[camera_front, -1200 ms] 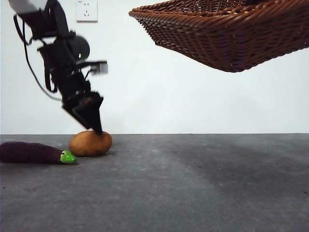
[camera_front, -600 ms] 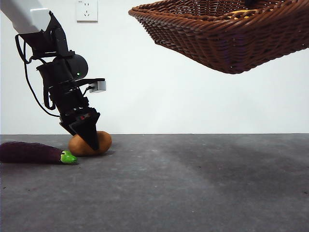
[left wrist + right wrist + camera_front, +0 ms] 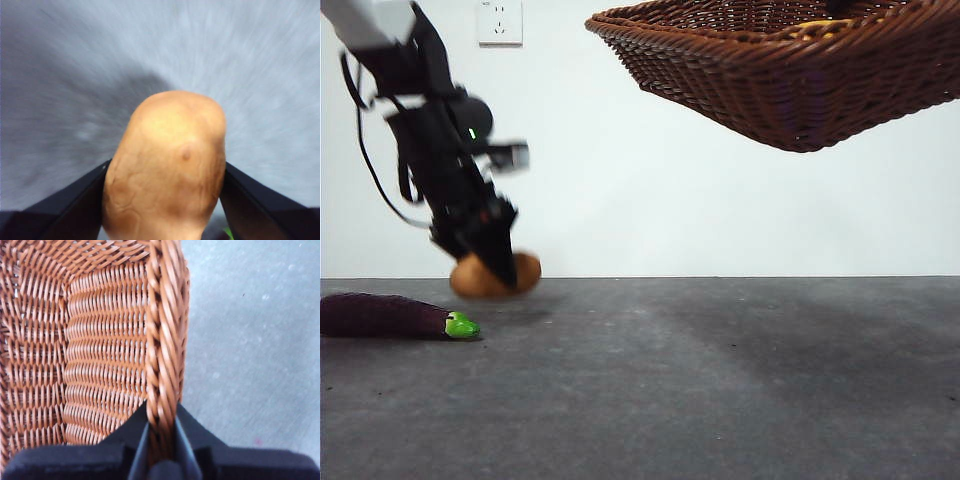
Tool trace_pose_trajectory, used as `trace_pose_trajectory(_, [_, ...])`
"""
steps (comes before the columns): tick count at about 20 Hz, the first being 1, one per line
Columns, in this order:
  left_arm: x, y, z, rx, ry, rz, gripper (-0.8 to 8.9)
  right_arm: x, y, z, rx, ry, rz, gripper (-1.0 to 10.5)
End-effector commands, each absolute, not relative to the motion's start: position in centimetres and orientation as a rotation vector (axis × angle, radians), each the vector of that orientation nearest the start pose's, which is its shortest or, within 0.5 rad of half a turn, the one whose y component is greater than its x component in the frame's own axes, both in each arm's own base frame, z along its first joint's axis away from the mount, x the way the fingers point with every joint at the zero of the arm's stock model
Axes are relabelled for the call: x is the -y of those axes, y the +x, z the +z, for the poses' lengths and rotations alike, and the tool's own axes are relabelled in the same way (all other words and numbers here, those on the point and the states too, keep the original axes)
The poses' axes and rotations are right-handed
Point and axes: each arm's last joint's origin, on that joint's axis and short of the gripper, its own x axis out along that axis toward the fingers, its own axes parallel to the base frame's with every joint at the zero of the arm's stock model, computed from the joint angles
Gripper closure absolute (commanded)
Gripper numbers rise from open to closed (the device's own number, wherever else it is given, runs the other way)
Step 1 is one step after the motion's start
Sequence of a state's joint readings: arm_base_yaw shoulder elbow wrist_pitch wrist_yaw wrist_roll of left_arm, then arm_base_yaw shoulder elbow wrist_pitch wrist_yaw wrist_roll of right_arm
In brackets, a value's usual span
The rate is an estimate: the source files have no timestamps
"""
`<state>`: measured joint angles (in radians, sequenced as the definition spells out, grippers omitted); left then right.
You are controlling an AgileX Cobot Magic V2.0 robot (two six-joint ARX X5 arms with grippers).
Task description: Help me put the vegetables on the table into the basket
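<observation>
My left gripper (image 3: 495,268) (image 3: 165,200) is shut on the tan-brown potato (image 3: 485,276) (image 3: 167,165), holding it just above the table (image 3: 720,380) at the left. The dark purple eggplant (image 3: 385,316) with its green tip lies on the table just in front of and left of the potato. The brown wicker basket (image 3: 790,70) (image 3: 100,350) hangs tilted in the air at the upper right. My right gripper (image 3: 161,435) is shut on its braided rim (image 3: 167,340). A bit of yellow shows over the basket's rim (image 3: 815,28).
A white wall with a socket (image 3: 499,22) stands behind the table. The left arm's black body and cables (image 3: 430,130) fill the upper left of the front view.
The left gripper came down around the potato, shut on it, and has now lifted it slightly off the table. The basket stays held aloft.
</observation>
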<state>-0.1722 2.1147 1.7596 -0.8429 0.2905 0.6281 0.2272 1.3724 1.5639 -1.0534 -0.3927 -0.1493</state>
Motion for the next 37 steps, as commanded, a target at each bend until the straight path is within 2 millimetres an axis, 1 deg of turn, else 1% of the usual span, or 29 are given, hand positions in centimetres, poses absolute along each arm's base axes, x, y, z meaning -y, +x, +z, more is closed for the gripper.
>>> trace_pose_trajectory(1, [7.0, 41.9, 25.7, -0.938, 0.369, -0.778, 8.21, -7.1, 25.8, 39.0, -0.852, -0.04, 0.646, 9.6])
trace_pose_trajectory(2, [6.6, 41.0, 27.6, -0.901, 0.333, -0.793, 8.21, -7.2, 26.3, 38.5, -0.873, -0.037, 0.646, 9.6])
trace_pose_trajectory(4, [6.1, 38.6, 31.4, -0.841, 0.324, -0.812, 8.21, -7.5, 27.6, 37.3, -0.92, -0.031, 0.645, 9.6])
trace_pose_trajectory(5, [5.9, 37.0, 33.5, -0.802, 0.334, -0.813, 8.21, -7.8, 28.4, 36.5, -0.95, -0.021, 0.641, 9.6])
trace_pose_trajectory(6, [5.8, 35.8, 35.1, -0.768, 0.343, -0.81, 8.21, -7.9, 29.1, 35.8, -0.976, -0.01, 0.641, 9.6])
trace_pose_trajectory(7, [5.8, 34.0, 37.0, -0.722, 0.349, -0.822, 8.21, -8.2, 29.9, 34.8, -1.01, 0.006, 0.654, 9.6])
trace_pose_trajectory(8, [6.1, 32.5, 38.4, -0.682, 0.351, -0.849, 8.21, -8.4, 30.5, 34.0, -1.037, 0.021, 0.671, 9.6])
trace_pose_trajectory(9, [6.6, 30.7, 39.9, -0.642, 0.358, -0.885, 8.21, -8.6, 31.2, 33.2, -1.065, 0.037, 0.688, 9.6])
trace_pose_trajectory(11, [8.0, 27.6, 41.9, -0.583, 0.402, -0.947, 8.21, -8.9, 32.0, 32.0, -1.104, 0.06, 0.709, 9.6])
trace_pose_trajectory(12, [9.0, 26.3, 42.5, -0.565, 0.425, -0.988, 8.21, -9.2, 32.2, 31.6, -1.115, 0.061, 0.717, 9.6])
trace_pose_trajectory(13, [10.5, 24.9, 42.9, -0.553, 0.453, -1.048, 8.21, -9.8, 32.4, 31.2, -1.122, 0.058, 0.727, 9.6])
trace_pose_trajectory(15, [13.9, 22.8, 42.6, -0.573, 0.551, -1.128, 8.21, -10.5, 32.5, 31.0, -1.129, 0.062, 0.739, 9.6])
trace_pose_trajectory(16, [15.7, 22.2, 41.9, -0.587, 0.608, -1.148, 8.21, -11.1, 32.3, 30.9, -1.136, 0.058, 0.751, 9.6])
trace_pose_trajectory(17, [17.3, 21.9, 41.0, -0.615, 0.654, -1.17, 8.21, -11.6, 32.3, 30.7, -1.145, 0.05, 0.764, 9.6])
trace_pose_trajectory(19, [19.3, 22.2, 38.9, -0.685, 0.702, -1.196, 8.21, -12.6, 32.1, 30.3, -1.163, 0.037, 0.791, 9.6])
trace_pose_trajectory(22, [20.9, 23.9, 35.4, -0.802, 0.715, -1.219, 8.21, -13.9, 31.9, 29.8, -1.18, 0.017, 0.821, 9.6])
trace_pose_trajectory(25, [22.4, 25.5, 32.9, -0.869, 0.709, -1.236, 8.22, -14.7, 31.8, 29.6, -1.173, 0.006, 0.841, 9.6])
trace_pose_trajectory(27, [23.6, 26.0, 31.0, -0.935, 0.712, -1.268, 8.22, -14.9, 31.7, 29.6, -1.168, 0.007, 0.849, 9.6])
trace_pose_trajectory(30, [24.7, 26.3, 29.4, -0.996, 0.665, -1.332, 8.22, -14.9, 31.8, 29.6, -1.162, 0.006, 0.849, 9.6])
trace_pose_trajectory(33, [25.0, 26.3, 28.6, -1.05, 0.65, -1.323, 8.12, -14.9, 31.8, 29.6, -1.159, 0.006, 0.849, 9.6])
trace_pose_trajectory(34, [25.0, 26.3, 28.6, -1.066, 0.631, -1.308, 7.67, -15.0, 31.8, 29.6, -1.157, 0.006, 0.85, 9.6])
trace_pose_trajectory(36, [24.9, 26.4, 28.6, -1.085, 0.608, -1.288, 4.73, -15.0, 31.8, 29.7, -1.156, 0.007, 0.849, 9.6])
trace_pose_trajectory(37, [24.9, 26.3, 28.6, -1.094, 0.599, -1.281, 3.68, -15.0, 31.8, 29.7, -1.156, 0.007, 0.849, 9.6])
